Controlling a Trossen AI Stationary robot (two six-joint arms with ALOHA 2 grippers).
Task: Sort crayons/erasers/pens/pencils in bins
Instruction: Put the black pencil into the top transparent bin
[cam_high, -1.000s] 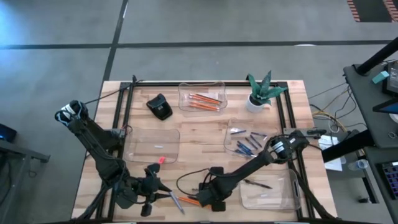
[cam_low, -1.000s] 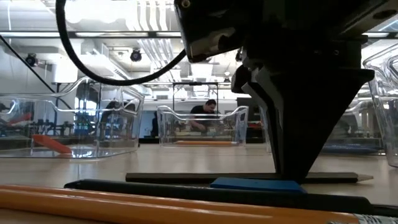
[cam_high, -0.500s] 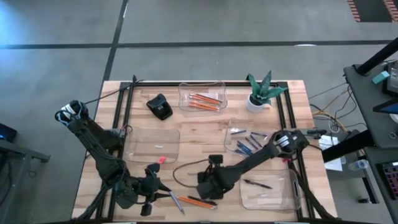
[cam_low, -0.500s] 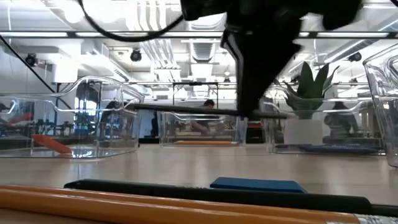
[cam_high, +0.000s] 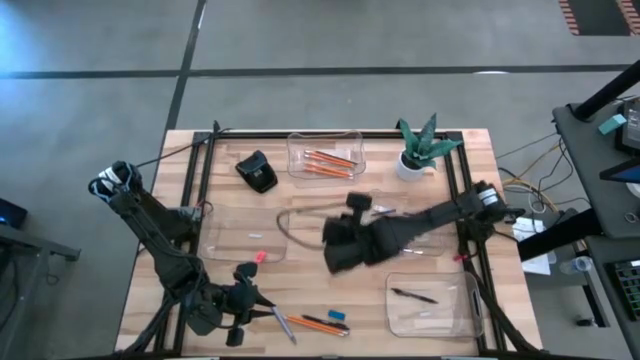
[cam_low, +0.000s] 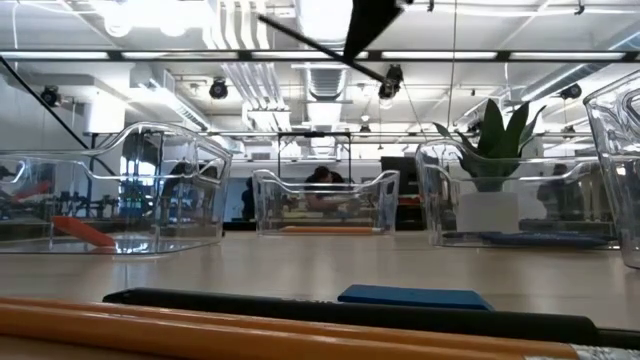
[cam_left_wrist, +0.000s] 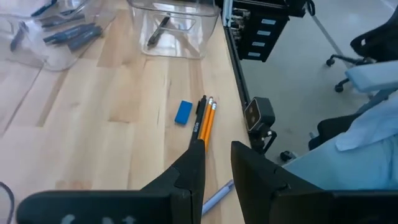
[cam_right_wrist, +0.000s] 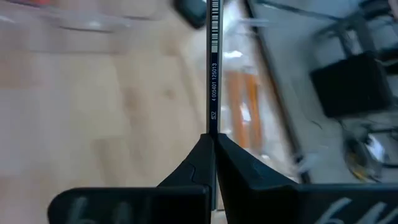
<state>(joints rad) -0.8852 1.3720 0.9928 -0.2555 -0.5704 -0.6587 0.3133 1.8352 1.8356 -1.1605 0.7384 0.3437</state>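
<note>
Black, slim pencil (cam_right_wrist: 213, 68) pinched in shut right gripper (cam_right_wrist: 213, 140), aloft.
Light, stiff, slick (held near one end, liable to swivel); left gripper (cam_left_wrist: 217, 163) slightly parted, empty.

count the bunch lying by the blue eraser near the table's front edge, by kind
pencils: 2
pen: 1
eraser: 1
total: 4
</note>
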